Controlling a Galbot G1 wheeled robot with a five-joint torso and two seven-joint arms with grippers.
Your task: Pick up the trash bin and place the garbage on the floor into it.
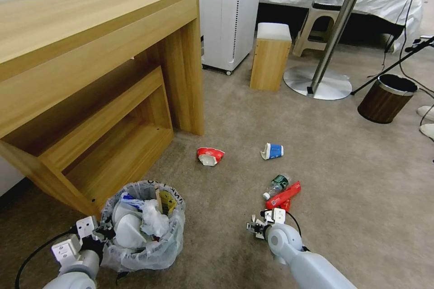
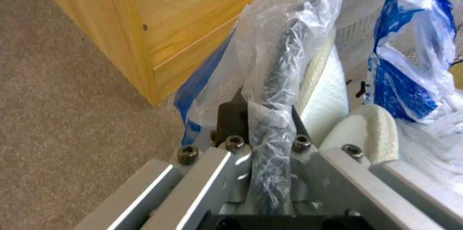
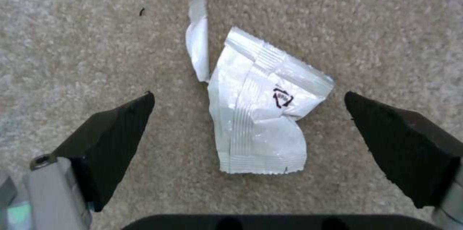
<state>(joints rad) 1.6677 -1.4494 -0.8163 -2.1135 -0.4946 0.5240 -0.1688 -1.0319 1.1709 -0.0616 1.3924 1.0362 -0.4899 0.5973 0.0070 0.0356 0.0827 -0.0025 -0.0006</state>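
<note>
At the lower left of the head view the left arm reaches up from the bottom edge, its left end effector clamped on the bagged rim of the trash bin, and in the left wrist view the dark fingers pinch that rim between them. At the lower middle of the head view the right arm rises from the bottom edge, bent at the wrist, with the right end effector pointing down. In the right wrist view its two black fingers stand wide apart.

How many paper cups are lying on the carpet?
2: a red-white cup near the wooden desk's leg, and a blue-white cup to its right. Others may be hidden inside the trash bin.
</note>
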